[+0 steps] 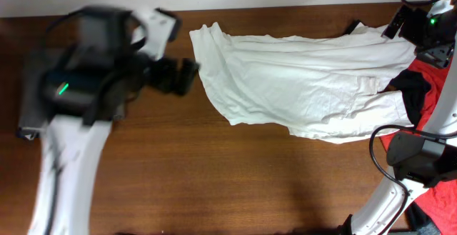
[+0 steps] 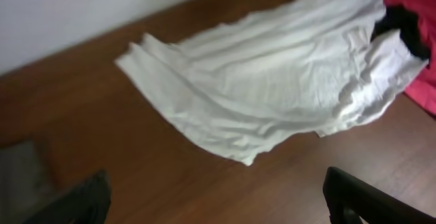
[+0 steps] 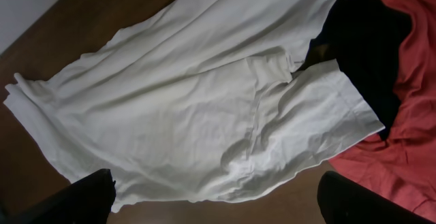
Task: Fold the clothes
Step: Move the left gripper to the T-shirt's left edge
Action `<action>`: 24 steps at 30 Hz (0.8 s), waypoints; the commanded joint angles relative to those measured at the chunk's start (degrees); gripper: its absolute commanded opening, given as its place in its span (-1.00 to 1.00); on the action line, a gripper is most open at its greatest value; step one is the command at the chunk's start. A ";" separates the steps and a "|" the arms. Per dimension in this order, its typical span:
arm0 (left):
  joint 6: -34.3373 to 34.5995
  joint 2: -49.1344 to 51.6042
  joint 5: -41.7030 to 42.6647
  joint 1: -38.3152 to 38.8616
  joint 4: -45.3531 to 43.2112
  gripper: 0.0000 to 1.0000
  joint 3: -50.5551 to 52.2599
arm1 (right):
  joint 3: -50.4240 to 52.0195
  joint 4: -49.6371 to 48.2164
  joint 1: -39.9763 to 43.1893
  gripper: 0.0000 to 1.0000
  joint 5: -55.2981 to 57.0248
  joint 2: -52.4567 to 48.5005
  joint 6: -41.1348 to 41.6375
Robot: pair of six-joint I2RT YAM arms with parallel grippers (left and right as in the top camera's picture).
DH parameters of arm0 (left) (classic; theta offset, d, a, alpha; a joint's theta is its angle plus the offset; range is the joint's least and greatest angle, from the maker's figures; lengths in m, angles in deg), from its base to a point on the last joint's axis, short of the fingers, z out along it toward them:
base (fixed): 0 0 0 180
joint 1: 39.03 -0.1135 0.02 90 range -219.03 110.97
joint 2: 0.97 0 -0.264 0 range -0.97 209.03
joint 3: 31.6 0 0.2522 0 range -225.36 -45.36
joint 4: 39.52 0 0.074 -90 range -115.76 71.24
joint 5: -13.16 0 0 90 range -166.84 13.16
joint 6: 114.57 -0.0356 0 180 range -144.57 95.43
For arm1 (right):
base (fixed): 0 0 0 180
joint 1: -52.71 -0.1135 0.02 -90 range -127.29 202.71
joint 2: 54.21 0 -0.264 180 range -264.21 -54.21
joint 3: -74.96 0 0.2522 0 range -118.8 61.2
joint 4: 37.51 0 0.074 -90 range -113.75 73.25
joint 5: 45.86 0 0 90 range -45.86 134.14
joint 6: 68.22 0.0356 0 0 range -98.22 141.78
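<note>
A white shirt (image 1: 300, 78) lies spread and wrinkled on the right half of the wooden table (image 1: 214, 178). It also shows in the left wrist view (image 2: 272, 81) and the right wrist view (image 3: 197, 108). My left gripper (image 1: 182, 76) is blurred in the overhead view, just left of the shirt's left edge. In its wrist view the left gripper (image 2: 218, 200) is open and empty over bare wood. My right arm (image 1: 432, 31) is at the far right corner. My right gripper (image 3: 214, 200) is open and empty above the shirt.
A red cloth (image 1: 435, 185) and a black garment (image 1: 414, 92) lie at the table's right edge, partly under the shirt's sleeve; both show in the right wrist view (image 3: 402, 135) (image 3: 361, 47). A grey pad (image 1: 28, 99) sits at the far left. A wall runs behind the table.
</note>
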 commanded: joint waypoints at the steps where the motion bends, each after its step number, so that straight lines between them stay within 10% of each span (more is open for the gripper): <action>1: 0.31 5.97 1.46 1.16 -1.07 0.99 -1.16 | 0.28 0.33 -0.09 0.98 0.33 -0.02 0.26; 9: 2.69 19.02 3.17 2.71 -2.49 0.96 -1.14 | 0.28 0.33 -0.09 0.98 0.35 -0.02 0.26; 11: 5.75 22.38 3.15 3.19 -2.56 -0.39 -1.14 | 0.28 0.33 -0.09 0.98 0.35 -0.02 0.26; 13: 8.24 25.33 3.13 3.85 -2.60 -1.00 -1.14 | 0.28 0.33 -0.09 0.98 0.35 -0.02 0.26; 24: 14.03 38.56 3.13 8.66 -2.16 -0.99 -0.90 | 0.28 0.33 -0.09 0.98 0.35 -0.02 0.26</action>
